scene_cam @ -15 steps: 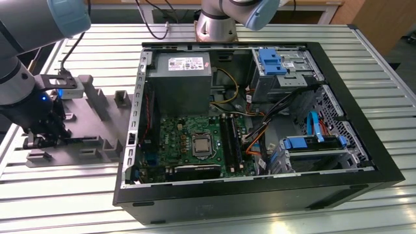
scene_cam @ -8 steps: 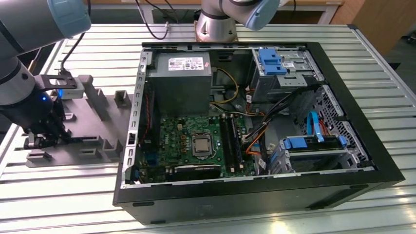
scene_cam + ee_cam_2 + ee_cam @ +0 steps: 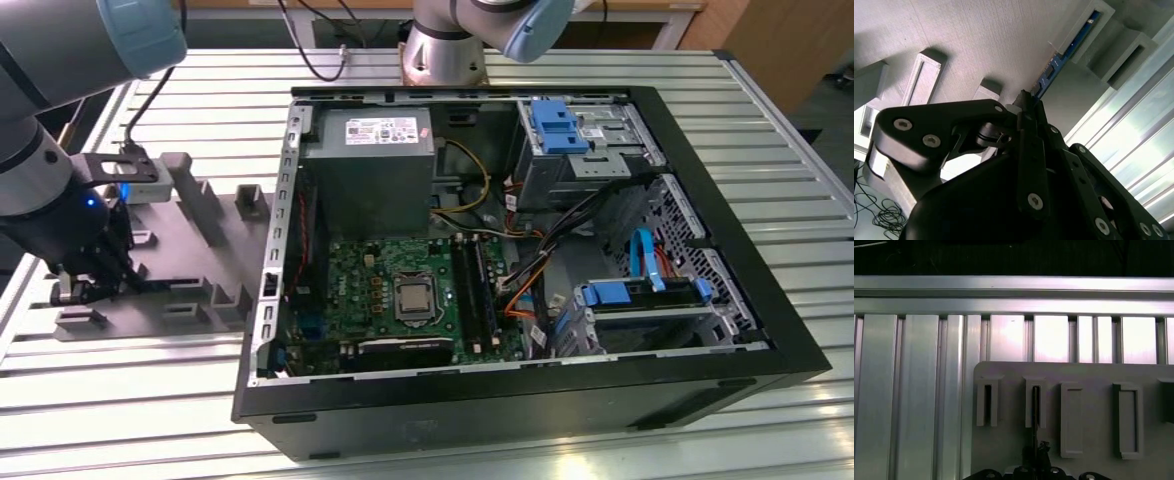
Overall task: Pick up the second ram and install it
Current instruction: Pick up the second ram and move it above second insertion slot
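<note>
Gripper (image 3: 1026,102) found low over the grey holder tray (image 3: 200,290), jaws drawn together on the near end of the second ram (image 3: 1069,50). The stick stands on edge, its far part seated in one of the tray's narrow slotted posts; it has not left the tray. The open computer case (image 3: 787,350) lies just beside the tray, towards the exterior view's right. Assessment: the step in hand is the pick. The hold appears to sit towards one end of the stick rather than mid-length. The lift should therefore run straight out of the tray's slot, without twist, lest the board bind on the post walls or pivot in the grip. Hold pressure should stay modest, since the board is thin.
</note>
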Motion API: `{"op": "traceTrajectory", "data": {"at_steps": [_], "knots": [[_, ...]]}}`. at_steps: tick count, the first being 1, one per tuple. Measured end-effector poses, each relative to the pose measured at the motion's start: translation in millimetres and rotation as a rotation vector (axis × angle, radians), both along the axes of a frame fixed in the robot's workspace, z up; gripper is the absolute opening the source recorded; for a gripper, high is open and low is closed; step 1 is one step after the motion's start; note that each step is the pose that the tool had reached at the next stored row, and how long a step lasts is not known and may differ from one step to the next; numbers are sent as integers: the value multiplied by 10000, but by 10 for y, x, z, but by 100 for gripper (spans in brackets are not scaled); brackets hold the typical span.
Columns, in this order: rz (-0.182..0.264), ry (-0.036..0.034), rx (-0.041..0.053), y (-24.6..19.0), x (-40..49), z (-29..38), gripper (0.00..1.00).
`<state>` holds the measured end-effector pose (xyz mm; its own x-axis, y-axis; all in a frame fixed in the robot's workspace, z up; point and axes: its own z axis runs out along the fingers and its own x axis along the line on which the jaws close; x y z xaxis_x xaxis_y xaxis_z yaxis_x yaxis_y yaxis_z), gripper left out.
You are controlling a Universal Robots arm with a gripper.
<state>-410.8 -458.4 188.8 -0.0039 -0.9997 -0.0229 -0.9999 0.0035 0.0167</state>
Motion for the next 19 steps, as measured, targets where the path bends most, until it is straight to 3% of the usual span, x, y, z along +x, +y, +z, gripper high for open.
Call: {"op": "traceTrajectory", "data": {"at_steps": [11,19], "knots": [[0,0,0,0,0,21,14],[0,-1,0,0,0,173,14]]}}
